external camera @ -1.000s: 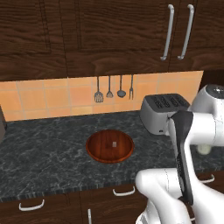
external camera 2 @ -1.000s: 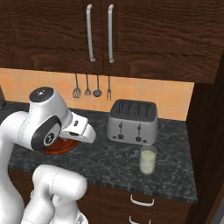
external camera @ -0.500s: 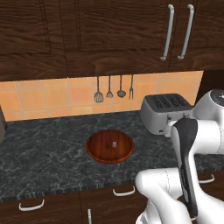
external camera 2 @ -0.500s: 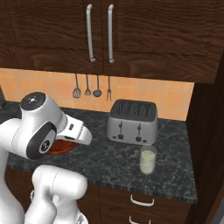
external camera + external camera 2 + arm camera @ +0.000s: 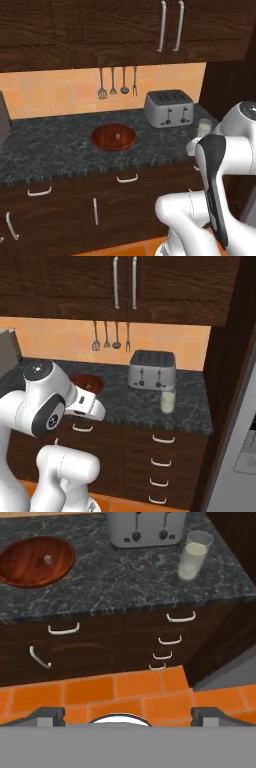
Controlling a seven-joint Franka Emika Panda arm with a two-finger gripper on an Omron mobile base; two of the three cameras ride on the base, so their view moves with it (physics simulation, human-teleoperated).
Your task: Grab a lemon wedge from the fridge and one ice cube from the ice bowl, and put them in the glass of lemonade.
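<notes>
The reddish-brown ice bowl (image 5: 113, 137) sits on the dark stone counter, and a pale ice cube (image 5: 118, 135) lies in it. Seen from the hand, the ice bowl (image 5: 30, 567) with its ice cube (image 5: 48, 559) is at the upper left. The glass of lemonade (image 5: 192, 559) stands at the upper right, beside the toaster. That glass of lemonade (image 5: 168, 400) is near the counter's front edge. My gripper (image 5: 128, 716) is open with nothing between its fingertips (image 5: 47, 714), well back from the counter above the orange floor. The light-grey fridge (image 5: 240, 431) is at the far right. The lemon wedge is out of view.
A silver toaster (image 5: 170, 107) stands at the back of the counter, to the right of several hanging utensils (image 5: 113, 82). Dark drawers and cabinet doors (image 5: 115, 647) run below the counter. Upper cabinets (image 5: 125, 281) hang above. A dark wall panel (image 5: 225, 356) separates counter and fridge.
The whole picture has shifted: the base has backed away from the counter, so the drawers below show. My arm has kept nearly the same pose. The gripper stays open.
</notes>
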